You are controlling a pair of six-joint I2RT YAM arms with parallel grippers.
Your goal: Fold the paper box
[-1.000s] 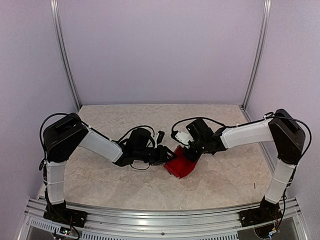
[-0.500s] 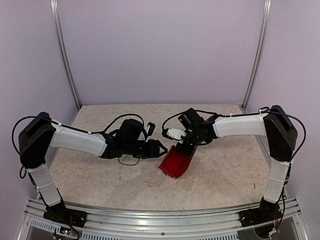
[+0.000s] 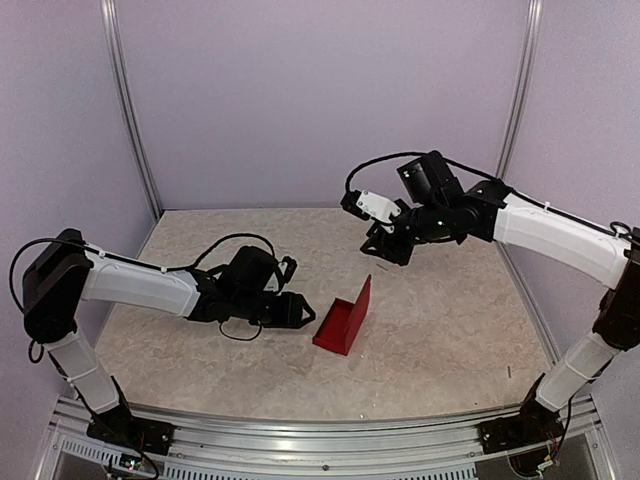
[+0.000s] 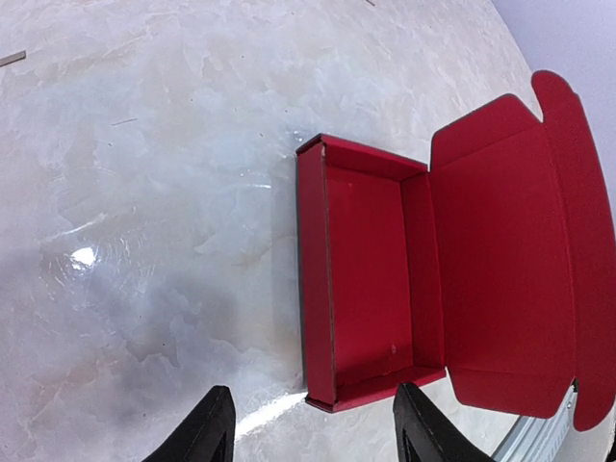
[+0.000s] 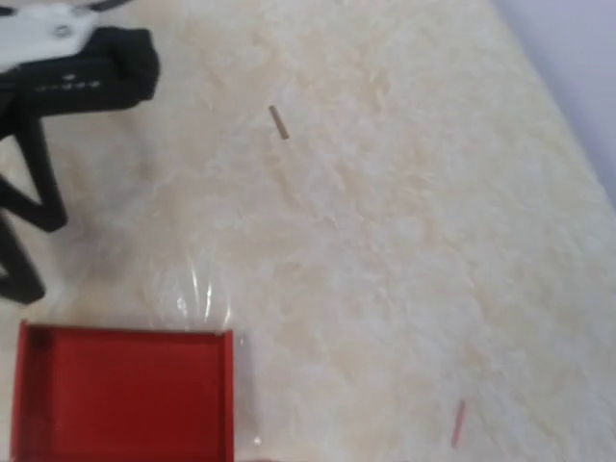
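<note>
The paper box [image 3: 343, 318] is bright red and rests on the table with its lid flap standing upright. In the left wrist view its shallow tray [image 4: 361, 274] lies straight ahead and the open lid [image 4: 510, 260] spreads to the right. My left gripper [image 3: 300, 310] is low on the table just left of the box. It is open, and the tray's near end lies beyond its fingertips [image 4: 217, 423] without touching them. My right gripper [image 3: 385, 245] hangs high above the table, behind and to the right of the box, with its fingers apart and holding nothing. From there the box [image 5: 120, 395] shows at the lower left.
The marbled tabletop [image 3: 450, 330] is walled in lilac on three sides. An aluminium rail [image 3: 320, 440] runs along the near edge. A small brown sliver [image 5: 278, 122] and a pink sliver [image 5: 458, 423] lie on the table. The left arm [image 5: 77, 67] shows in the right wrist view.
My right gripper has let go of the box and lifted up and away to the back right. The box has settled on the table with its lid up. My left gripper backed off slightly.
</note>
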